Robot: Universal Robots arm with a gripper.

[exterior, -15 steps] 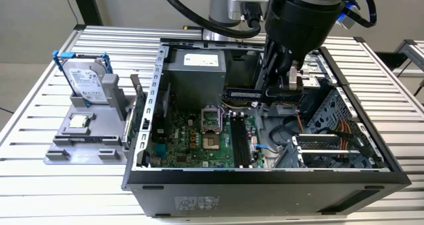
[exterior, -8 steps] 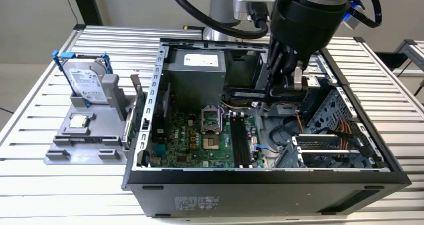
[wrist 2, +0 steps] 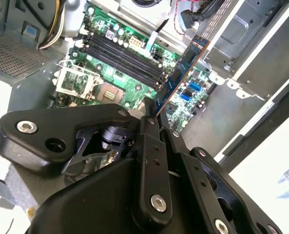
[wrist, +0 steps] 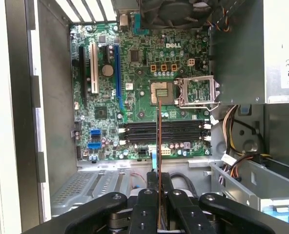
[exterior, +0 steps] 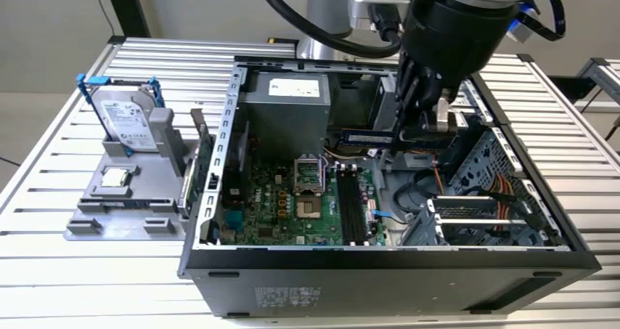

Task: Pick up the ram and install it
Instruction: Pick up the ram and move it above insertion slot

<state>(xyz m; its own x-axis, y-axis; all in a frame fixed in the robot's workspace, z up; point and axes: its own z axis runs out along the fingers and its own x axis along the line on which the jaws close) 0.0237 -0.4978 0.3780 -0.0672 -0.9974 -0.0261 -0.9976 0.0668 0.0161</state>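
Second wrist view first: the ram [wrist 2: 181, 73], a long thin dark blue-green memory stick with black chips, is pinched near its middle by the black robot gripper [wrist 2: 152, 109], whose fingers are clamped tight on the board's two faces. The rest of the stick juts out free over the open machine. In the first wrist view the ram [wrist: 159, 146] shows edge-on as a thin line rising from between the closed fingers [wrist: 147, 195], with the green motherboard [wrist: 134, 87] behind it. It sits in none of the long black memory slots [wrist: 164, 131]; they lie bare beside the square silver processor socket [wrist: 159, 91].

Exterior view now: the ram [exterior: 366, 136] hangs level in the air inside the open black computer case [exterior: 388, 271], above the far end of the slots [exterior: 351, 205] and to the right of the grey power supply box [exterior: 286, 111]. The gripper [exterior: 412, 133] holds it near its middle.

Outside the case, on the exterior view's left, a silver hard drive with blue handles [exterior: 126, 122] stands upright in a grey holder, and a small square silver processor chip [exterior: 116, 176] lies nearer. All of it rests on a slatted metal table [exterior: 58, 271].
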